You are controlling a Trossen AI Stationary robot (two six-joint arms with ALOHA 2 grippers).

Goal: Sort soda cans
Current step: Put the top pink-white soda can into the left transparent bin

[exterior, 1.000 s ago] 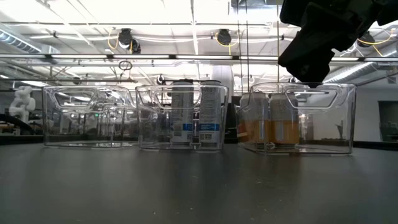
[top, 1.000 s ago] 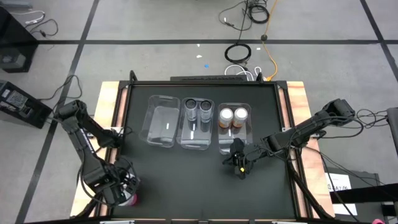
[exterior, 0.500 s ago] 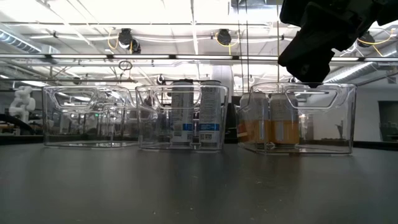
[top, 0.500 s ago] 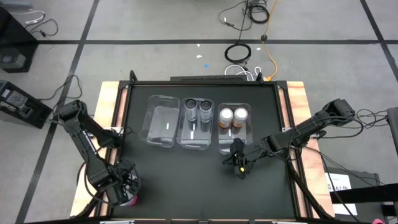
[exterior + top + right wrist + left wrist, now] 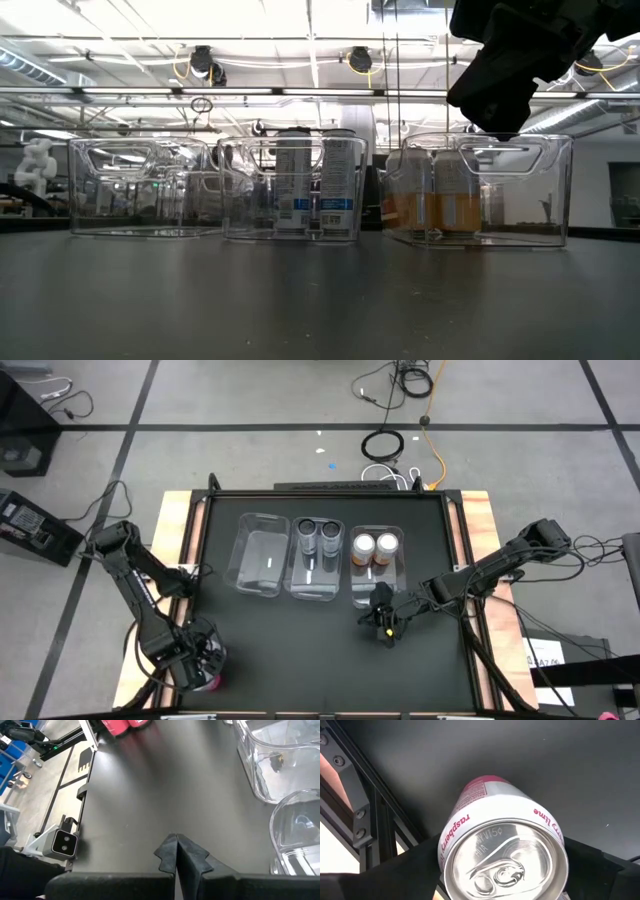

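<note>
**Left tool around a pink can at the desk corner**

You see your left tool [image 5: 200, 665] at the near left corner of the black desk [image 5: 300, 650]. Its fingers are spread wide, and between them stands an upright pink-bodied soda can with a round silver top [image 5: 504, 857]. In the left wrist view the dark fingers [image 5: 420, 865] sit on both sides of the can, very close to its body, but you cannot tell if they press it already. The can stands on the desk, just beside the black metal frame at the edge.

Your right tool [image 5: 388, 628] hangs above the middle right part of the desk, with its fingers pressed together and nothing between them. Just beyond it is a clear rectangular plastic bin [image 5: 377, 592] with two orange-bodied cans with silver tops [image 5: 374, 545] at its far end. Beside that bin, toward the left arm, the middle clear bin [image 5: 318, 585] holds two white-silver cans [image 5: 318, 530] with blue bands, also at the far end. The third clear bin [image 5: 259, 555] follows in the row.

In the right wrist view, far ahead of the closed fingers [image 5: 175, 852], pink objects [image 5: 122, 725] show at the desk's edge; you cannot tell how many cans they are.
</note>
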